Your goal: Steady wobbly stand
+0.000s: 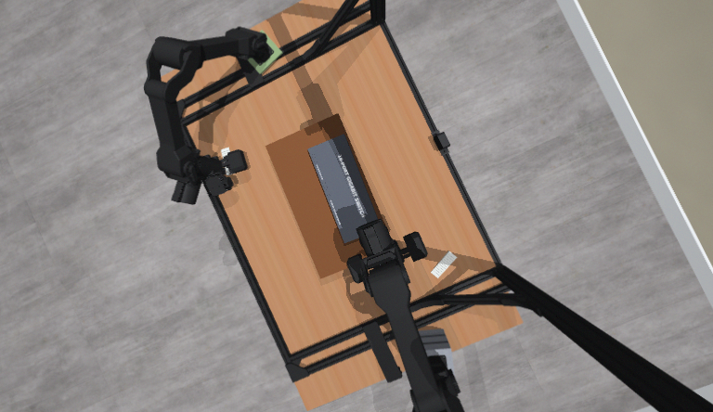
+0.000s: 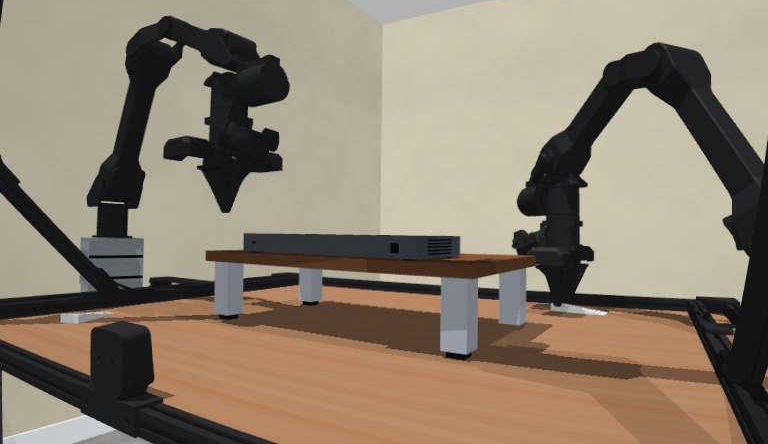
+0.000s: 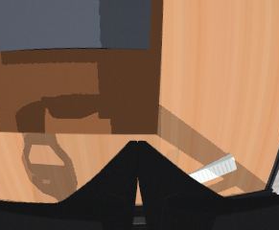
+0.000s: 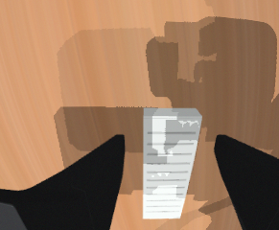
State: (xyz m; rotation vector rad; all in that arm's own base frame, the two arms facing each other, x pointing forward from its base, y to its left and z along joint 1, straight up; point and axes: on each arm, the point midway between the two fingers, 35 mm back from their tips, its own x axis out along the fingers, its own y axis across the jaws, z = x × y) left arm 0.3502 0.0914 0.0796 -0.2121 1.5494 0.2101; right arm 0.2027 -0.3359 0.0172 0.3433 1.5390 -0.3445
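Note:
The brown stand [image 1: 294, 176] [image 2: 339, 263] [image 3: 72, 79] bears the dark network switch [image 1: 336, 192] [image 2: 334, 245] [image 3: 43, 24]. Three of its legs show black feet; the far right leg [image 2: 512, 297] in the exterior view shows none. Whether that leg touches the table is unclear. My left gripper [image 2: 225, 210] [image 3: 137, 148] is shut and empty, above one end of the stand. One white wedge [image 1: 444, 264] [image 2: 76, 318] [image 3: 216, 169] lies beyond that end. My right gripper [image 2: 559, 303] [image 4: 171, 143] is open, low over the other wedge [image 1: 225, 152] [image 2: 586, 309] [image 4: 168, 168], with one finger on either side, not touching it.
Black frame rails [image 1: 252, 281] run around the table [image 1: 409, 176] [image 2: 283, 382]. A black block [image 1: 441, 140] [image 2: 121, 360] sits on one long rail. Slanting black posts [image 1: 604, 339] rise from the frame. A green piece [image 1: 272, 60] lies by the right arm's base.

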